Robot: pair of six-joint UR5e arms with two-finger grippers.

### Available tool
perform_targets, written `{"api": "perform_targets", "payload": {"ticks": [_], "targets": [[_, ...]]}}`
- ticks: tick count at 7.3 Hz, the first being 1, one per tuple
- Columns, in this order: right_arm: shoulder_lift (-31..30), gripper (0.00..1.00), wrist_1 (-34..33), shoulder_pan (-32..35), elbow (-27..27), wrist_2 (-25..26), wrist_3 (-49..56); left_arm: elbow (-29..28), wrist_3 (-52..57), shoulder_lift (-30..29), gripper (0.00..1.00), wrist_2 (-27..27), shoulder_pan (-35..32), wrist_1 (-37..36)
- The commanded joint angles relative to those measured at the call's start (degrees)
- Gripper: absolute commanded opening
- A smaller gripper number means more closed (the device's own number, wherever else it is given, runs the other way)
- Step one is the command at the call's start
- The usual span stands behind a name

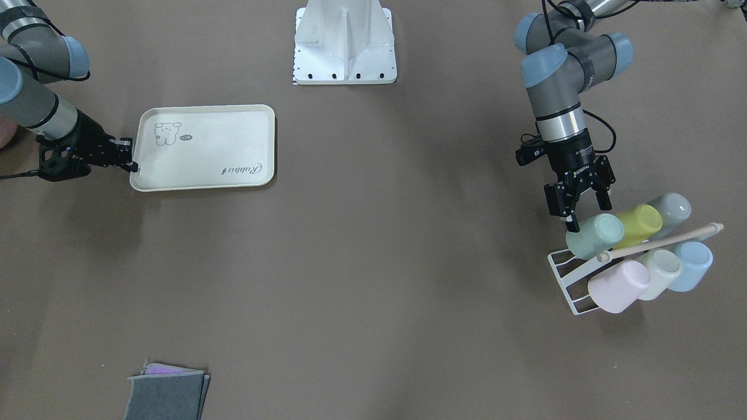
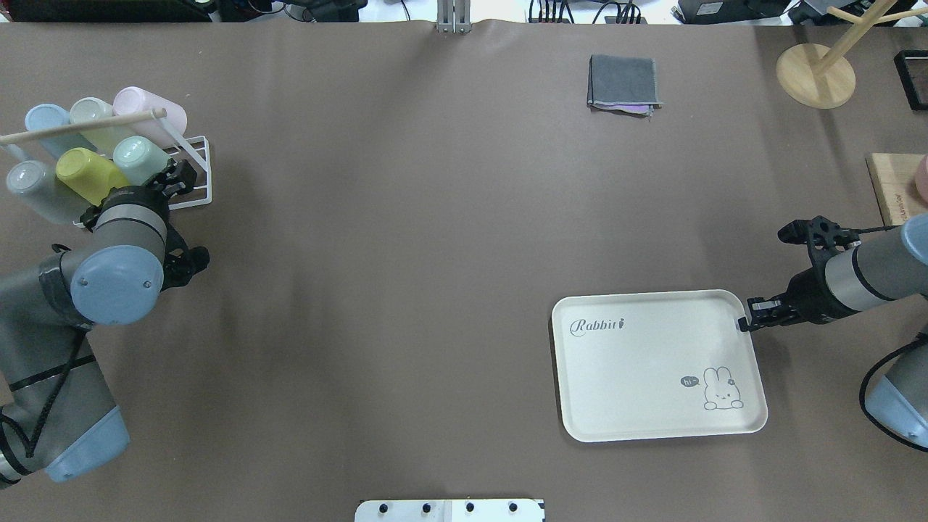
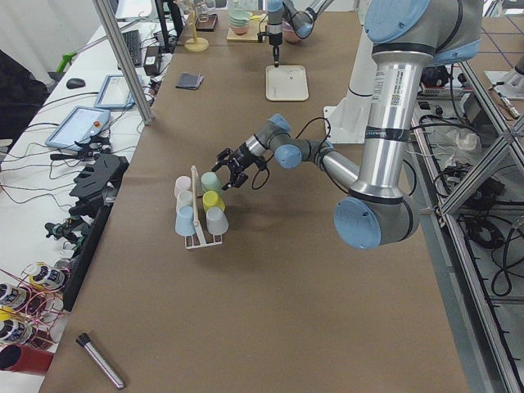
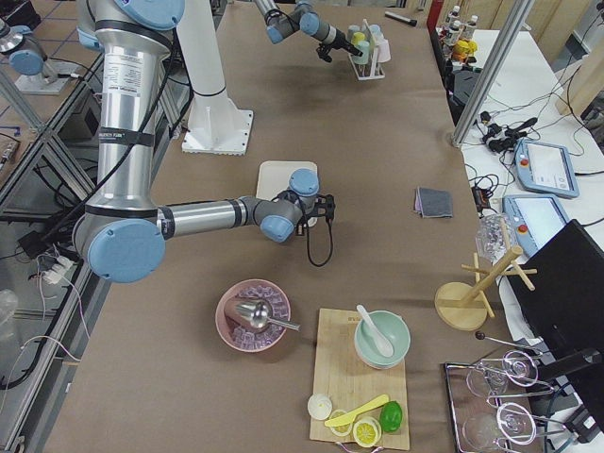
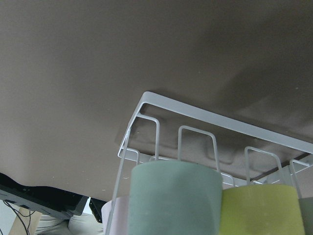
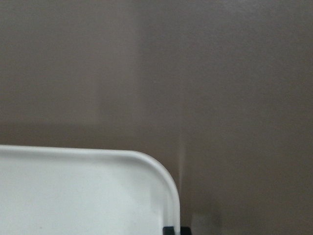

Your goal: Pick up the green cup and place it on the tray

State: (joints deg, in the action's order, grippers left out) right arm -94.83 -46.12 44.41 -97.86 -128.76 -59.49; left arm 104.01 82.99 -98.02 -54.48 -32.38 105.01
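Observation:
The green cup (image 1: 595,235) stands upside down in a white wire rack (image 1: 563,274) beside a lime cup (image 1: 639,224); it also shows in the overhead view (image 2: 138,158) and low in the left wrist view (image 5: 176,200). My left gripper (image 1: 588,214) is open, its fingertips right at the cup's near side, not closed on it. The cream tray (image 1: 204,149) with the "Rabbit" print lies flat and bare. My right gripper (image 1: 131,158) is at the tray's short edge, shut on its rim (image 6: 168,196).
The rack also holds grey (image 1: 670,208), pink (image 1: 618,286), cream (image 1: 659,273) and blue (image 1: 691,265) cups under a wooden dowel (image 1: 659,240). A folded grey cloth (image 1: 166,394) lies across the table. The robot base (image 1: 344,44) stands mid-edge.

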Motion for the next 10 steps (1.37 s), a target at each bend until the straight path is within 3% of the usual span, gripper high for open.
{"api": "perform_targets", "payload": {"ticks": [1, 4, 8, 10], "targets": [[5.9, 0.00, -5.3, 0.3, 0.0, -0.4, -0.4, -2.3, 2.6, -0.1, 0.99, 3.1, 1.1, 0.4], [17.1, 0.00, -16.4, 0.8, 1.7, 0.3, -0.3, -4.2, 2.5, -0.8, 0.99, 6.0, 1.9, 0.5], [29.3, 0.00, -17.0, 1.1, 12.8, 0.5, -0.3, -4.8, 2.6, -1.5, 0.99, 13.2, 3.1, 0.6], [35.2, 0.00, -17.1, 1.1, 18.1, 0.6, -0.2, -7.0, 2.4, -2.5, 0.99, 13.5, 3.1, 0.7]]}}
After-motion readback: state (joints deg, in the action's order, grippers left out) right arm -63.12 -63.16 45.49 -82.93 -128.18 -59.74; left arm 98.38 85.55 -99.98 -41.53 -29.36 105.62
